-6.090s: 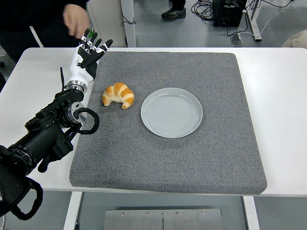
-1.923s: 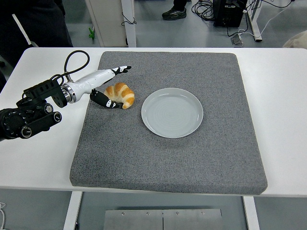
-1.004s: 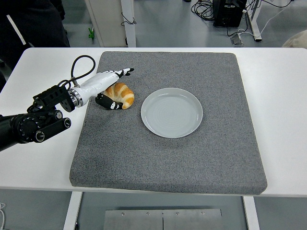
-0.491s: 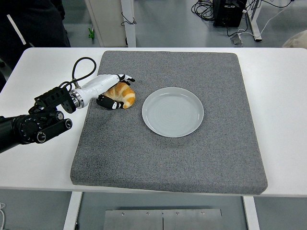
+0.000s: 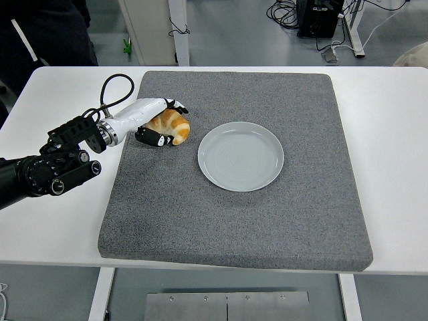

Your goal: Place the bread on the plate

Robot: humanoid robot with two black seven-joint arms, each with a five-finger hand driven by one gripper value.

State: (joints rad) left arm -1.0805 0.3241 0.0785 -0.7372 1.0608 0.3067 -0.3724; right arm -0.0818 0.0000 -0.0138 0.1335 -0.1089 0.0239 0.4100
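Observation:
A golden croissant [image 5: 174, 127] is at the left part of the grey mat, just left of the pale grey plate [image 5: 241, 156]. My left hand [image 5: 162, 122] is curled around it, with the fingers over its top and the thumb under its near side. The croissant appears slightly raised off the mat. The plate holds nothing. My left arm comes in from the left edge. The right arm is out of view.
The grey mat [image 5: 267, 221] covers most of the white table [image 5: 394, 134]. A person in dark clothes [image 5: 47, 33] stands beyond the table's far left corner. A black cable [image 5: 110, 87] loops from my left forearm.
My left hand swung down from pointing up, reached the croissant and closed its fingers over it. The croissant has shifted slightly up and right in the last half second.

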